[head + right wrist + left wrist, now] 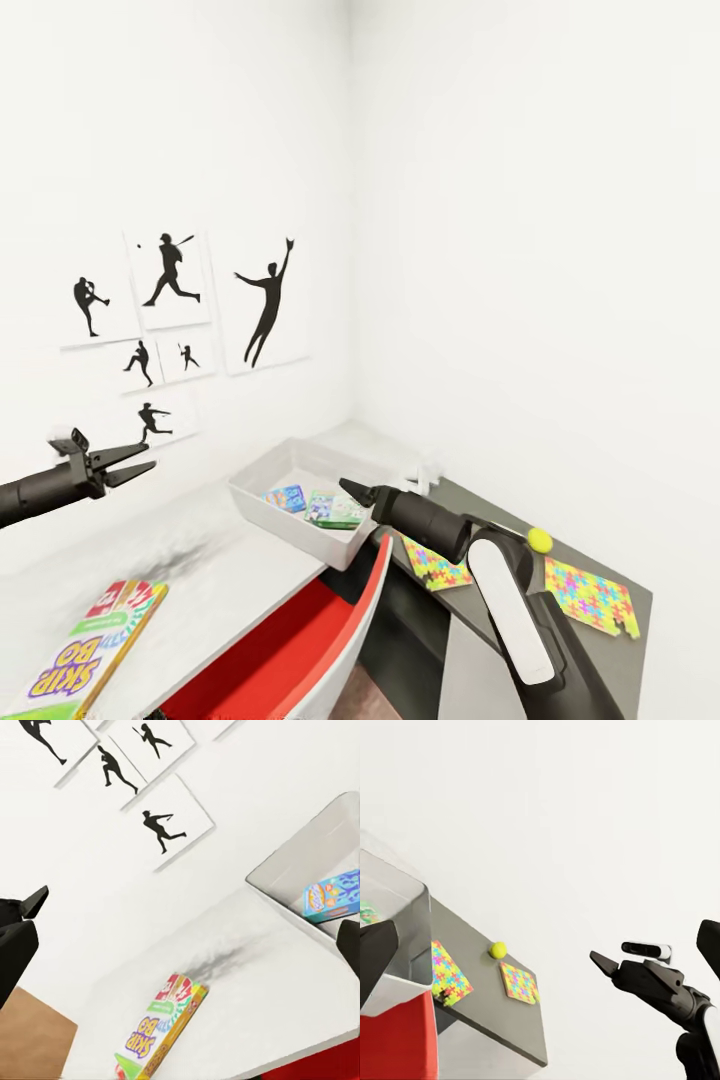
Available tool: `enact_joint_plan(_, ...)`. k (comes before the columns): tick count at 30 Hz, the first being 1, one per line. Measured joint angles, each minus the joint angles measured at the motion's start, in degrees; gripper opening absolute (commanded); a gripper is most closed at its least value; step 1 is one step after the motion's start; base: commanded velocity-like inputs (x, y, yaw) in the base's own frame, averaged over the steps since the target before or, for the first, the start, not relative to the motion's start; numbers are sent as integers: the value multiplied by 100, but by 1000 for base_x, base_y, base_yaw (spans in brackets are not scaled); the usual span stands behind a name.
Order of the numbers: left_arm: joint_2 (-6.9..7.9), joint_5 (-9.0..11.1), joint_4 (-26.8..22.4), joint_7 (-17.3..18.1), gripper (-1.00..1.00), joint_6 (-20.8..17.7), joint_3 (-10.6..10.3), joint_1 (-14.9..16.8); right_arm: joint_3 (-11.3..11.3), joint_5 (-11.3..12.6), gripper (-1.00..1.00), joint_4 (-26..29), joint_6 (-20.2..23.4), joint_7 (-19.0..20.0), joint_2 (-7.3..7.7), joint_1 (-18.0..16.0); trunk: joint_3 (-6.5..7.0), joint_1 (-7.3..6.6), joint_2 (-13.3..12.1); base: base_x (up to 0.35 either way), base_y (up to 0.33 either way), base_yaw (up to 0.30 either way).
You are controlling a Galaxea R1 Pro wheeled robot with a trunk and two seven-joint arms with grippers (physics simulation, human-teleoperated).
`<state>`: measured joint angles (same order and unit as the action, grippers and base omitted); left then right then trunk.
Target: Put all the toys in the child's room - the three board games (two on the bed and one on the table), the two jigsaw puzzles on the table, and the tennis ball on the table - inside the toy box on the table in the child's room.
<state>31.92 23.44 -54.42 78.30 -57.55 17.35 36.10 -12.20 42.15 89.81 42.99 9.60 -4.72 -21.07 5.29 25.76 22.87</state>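
The light grey toy box (258,497) stands on a pale table top and holds a blue board game (287,497) and a green one (335,510). A third board game (92,648), yellow, green and red-orange, lies flat near the front of that top. Two jigsaw puzzles (590,597) (437,568) and the tennis ball (540,541) rest on the dark grey table; my right arm covers part of the nearer puzzle. My right gripper (347,488) hovers open over the box's near rim. My left gripper (150,457) hangs open and empty, high over the pale top, left of the box.
A red-and-white curved piece of furniture (300,650) sits below the box, between the pale top and the dark grey table (480,505). White walls meet in a corner right behind the box. Black sports silhouette pictures (170,275) hang on the left wall.
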Motion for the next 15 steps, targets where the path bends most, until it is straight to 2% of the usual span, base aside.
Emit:
enact_joint_plan(4, 5, 0, 0, 0, 100, 0, -67, 0, -6, 0, 100, -3, -1, -6, 0, 0, 0, 0, 0, 0, 0, 292)
enact_joint_plan(15, 6, -1, 0, 0, 100, 0, -92, 0, -9, -39, 100, -1, 0, -2, 0, 1, 0, 0, 0, 0, 0, 292)
